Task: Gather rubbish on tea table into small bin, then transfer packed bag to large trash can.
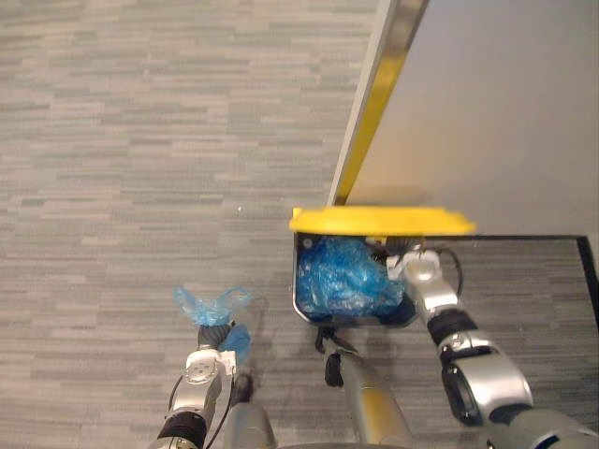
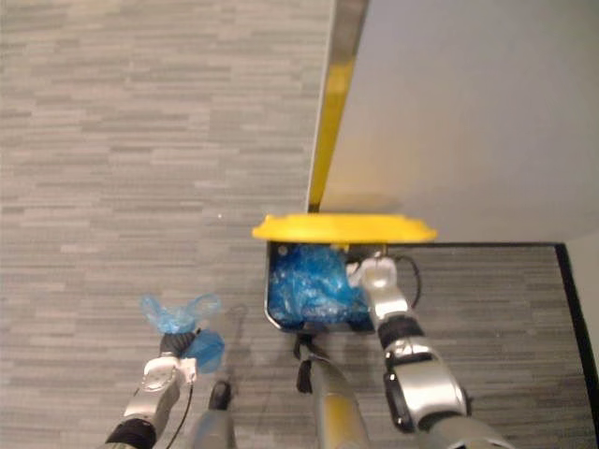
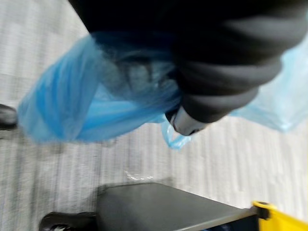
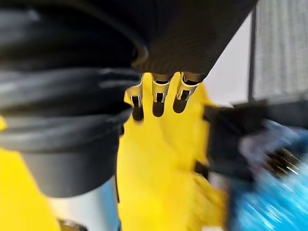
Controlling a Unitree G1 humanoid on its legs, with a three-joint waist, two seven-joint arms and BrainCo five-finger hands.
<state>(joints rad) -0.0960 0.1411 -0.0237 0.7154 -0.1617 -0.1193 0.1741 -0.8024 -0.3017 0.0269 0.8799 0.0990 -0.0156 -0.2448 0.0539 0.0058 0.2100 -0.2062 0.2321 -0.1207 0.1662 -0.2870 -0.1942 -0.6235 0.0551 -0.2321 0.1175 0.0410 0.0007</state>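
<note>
Your left hand [image 1: 213, 337] is clutching the blue bag [image 1: 211, 304] over carpet [image 1: 140, 140], left of the trash can [image 1: 297, 273]. Your right hand [image 1: 412, 267] is touching the raised yellow lid [image 1: 379, 222]; grip: none.

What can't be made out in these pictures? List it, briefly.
- What the blue bag in the left hand contains: the plastic hides it, and the left wrist view is blurred.
- The back part of the trash can: in the eye views it lies under the lid.
</note>
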